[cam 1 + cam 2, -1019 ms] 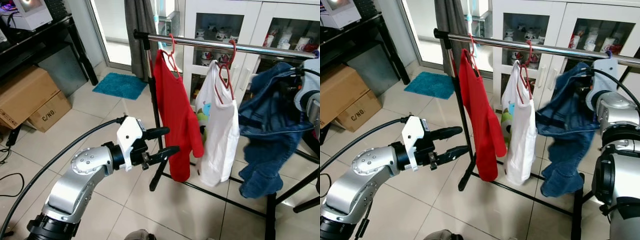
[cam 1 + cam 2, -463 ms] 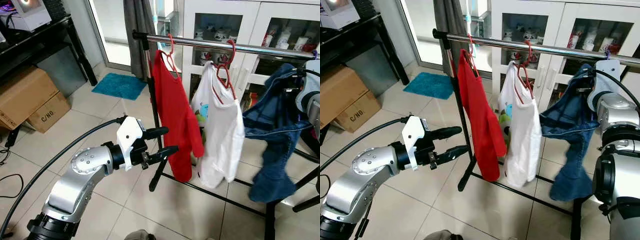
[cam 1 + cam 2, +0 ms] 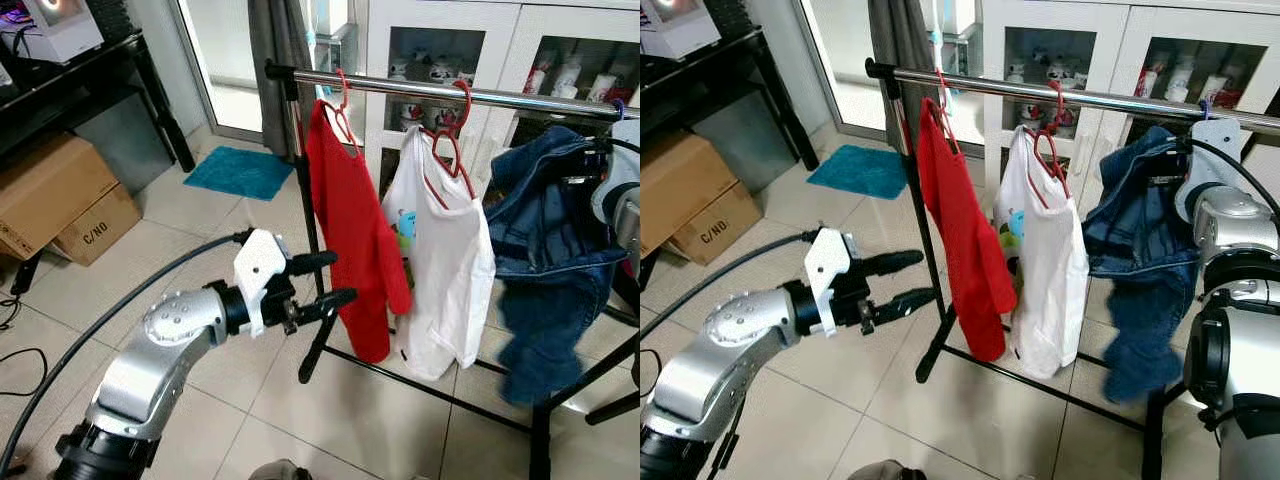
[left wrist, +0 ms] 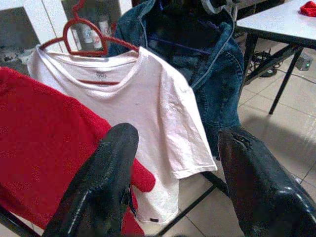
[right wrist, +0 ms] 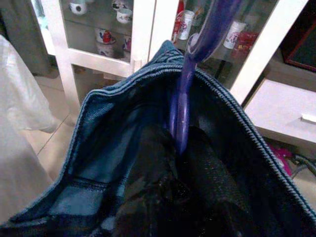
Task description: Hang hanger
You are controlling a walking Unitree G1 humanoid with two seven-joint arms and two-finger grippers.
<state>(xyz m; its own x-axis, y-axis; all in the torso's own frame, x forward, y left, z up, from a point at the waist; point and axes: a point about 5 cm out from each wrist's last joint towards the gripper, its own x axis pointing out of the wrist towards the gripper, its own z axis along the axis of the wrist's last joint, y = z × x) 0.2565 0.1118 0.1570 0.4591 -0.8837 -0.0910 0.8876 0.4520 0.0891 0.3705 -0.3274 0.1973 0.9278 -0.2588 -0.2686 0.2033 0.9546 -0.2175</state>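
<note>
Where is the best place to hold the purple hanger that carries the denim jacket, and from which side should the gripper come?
Probably the neck just below the hook of the purple hanger, where it rises bare out of the collar of the denim jacket; cloth covers the rest. Come from the robot's side of the rail, fingers either side of the thin stem, as the right gripper holds it now.
</note>
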